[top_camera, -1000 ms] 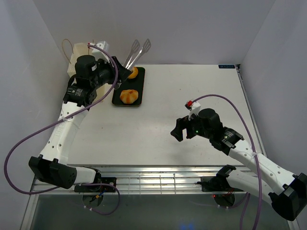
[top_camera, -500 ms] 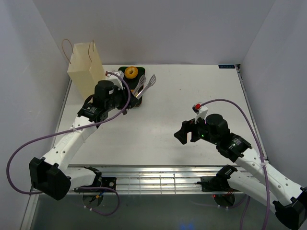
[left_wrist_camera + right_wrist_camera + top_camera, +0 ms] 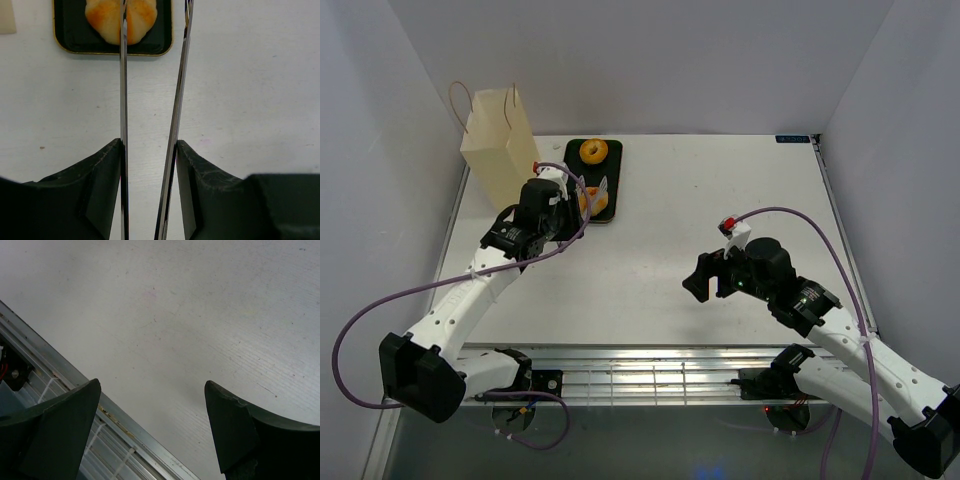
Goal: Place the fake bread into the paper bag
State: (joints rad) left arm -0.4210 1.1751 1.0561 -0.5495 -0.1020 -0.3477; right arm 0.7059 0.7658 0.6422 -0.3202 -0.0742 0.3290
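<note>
My left gripper (image 3: 563, 205) (image 3: 148, 145) is shut on a pair of metal tongs (image 3: 178, 100), whose two arms stand slightly apart. The tongs reach over the golden segmented bun (image 3: 140, 12) (image 3: 585, 200) on the near end of the black tray (image 3: 614, 160). An orange-brown ring (image 3: 593, 151) lies at the tray's far end. The cream paper bag (image 3: 500, 145) stands upright just left of the tray. The white ring and the flat tan piece are not in view. My right gripper (image 3: 703, 275) (image 3: 152, 384) is open and empty above the table.
The metal rail (image 3: 75, 390) at the table's near edge runs under my right gripper. Grey walls close in the table on the left, back and right. The bag stands in the back left corner.
My left arm has pulled back from the bag and come down, bringing the tongs from beside the tray over the golden bun. The right arm shifted slightly.
</note>
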